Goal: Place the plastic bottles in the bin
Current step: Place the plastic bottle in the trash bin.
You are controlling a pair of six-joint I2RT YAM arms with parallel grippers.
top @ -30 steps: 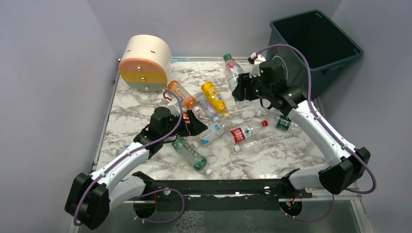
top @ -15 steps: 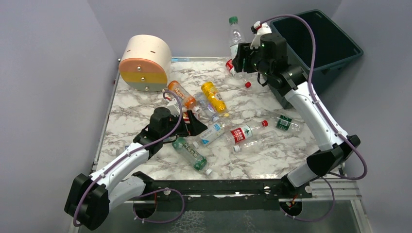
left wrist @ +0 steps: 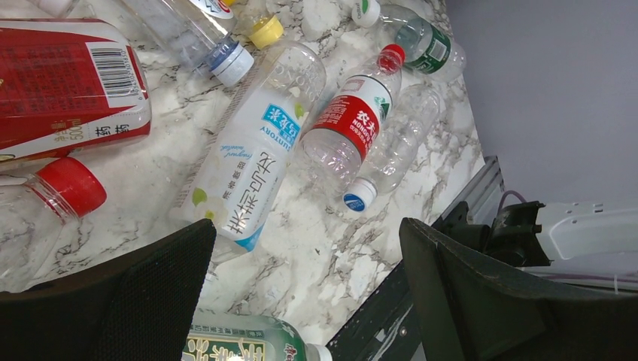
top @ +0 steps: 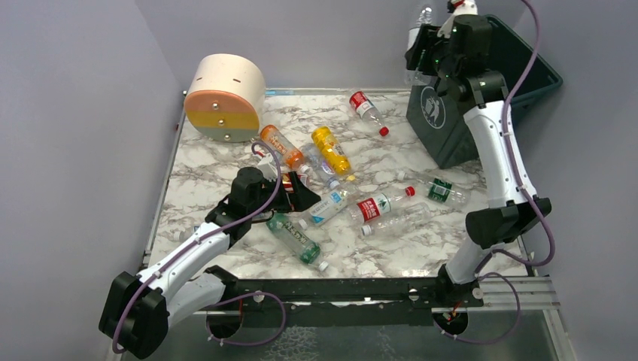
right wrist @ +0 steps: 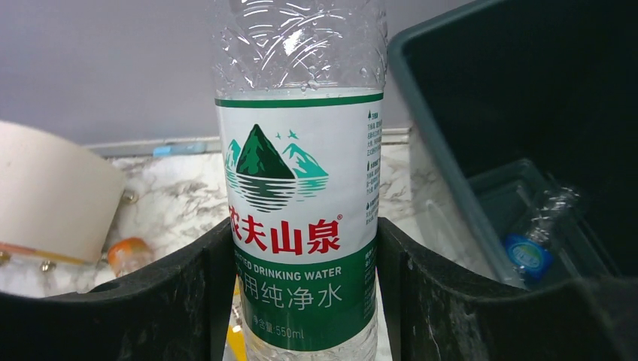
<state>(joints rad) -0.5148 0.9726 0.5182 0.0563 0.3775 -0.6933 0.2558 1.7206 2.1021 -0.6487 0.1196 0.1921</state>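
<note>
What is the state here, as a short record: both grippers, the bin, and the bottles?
Dark teal square plastic bin: one clear blue-labelled bottle lying inside
Right gripper: shut on a clear plastic bottle with green-and-white label, upright, high beside the bin's rim
White marble table: several loose bottles lying flat
Left gripper: open, empty, low over those bottles

We see a cream cylinder [top: 224, 96], orange and green on its face, lying at the far-left corner of the marble tabletop [top: 189, 174].
</note>
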